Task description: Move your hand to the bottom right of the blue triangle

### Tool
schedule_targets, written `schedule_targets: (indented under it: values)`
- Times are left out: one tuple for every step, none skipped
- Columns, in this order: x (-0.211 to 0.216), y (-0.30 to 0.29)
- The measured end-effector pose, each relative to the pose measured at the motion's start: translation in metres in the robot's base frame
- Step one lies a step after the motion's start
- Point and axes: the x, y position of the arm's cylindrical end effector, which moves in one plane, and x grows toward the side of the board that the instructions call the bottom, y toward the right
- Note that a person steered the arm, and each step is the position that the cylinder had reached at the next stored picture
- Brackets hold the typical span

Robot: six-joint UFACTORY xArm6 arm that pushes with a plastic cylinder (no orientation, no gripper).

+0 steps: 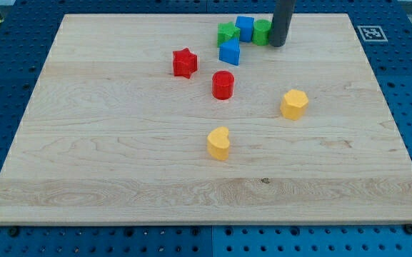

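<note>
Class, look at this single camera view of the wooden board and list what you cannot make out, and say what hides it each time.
- Green block by the rod: at most its right edge is hidden behind the dark rod, so its round shape is clear.
- My tip: whether it touches that green block cannot be told.
- Rod's upper part and arm: cut off by the view's top edge.
- Blue cube: its left edge is hidden by the green star.

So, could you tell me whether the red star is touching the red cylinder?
No, the red star sits apart from the red cylinder, with bare board between them.
</note>
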Motion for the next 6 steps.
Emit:
schedule_targets:
  values:
    - [0.000,-0.007]
    - [0.000,-0.017]
    - [0.000,-0.033]
    - [0.000,-0.030]
    - [0.014,-0.002]
    - [0.050,-0.007]
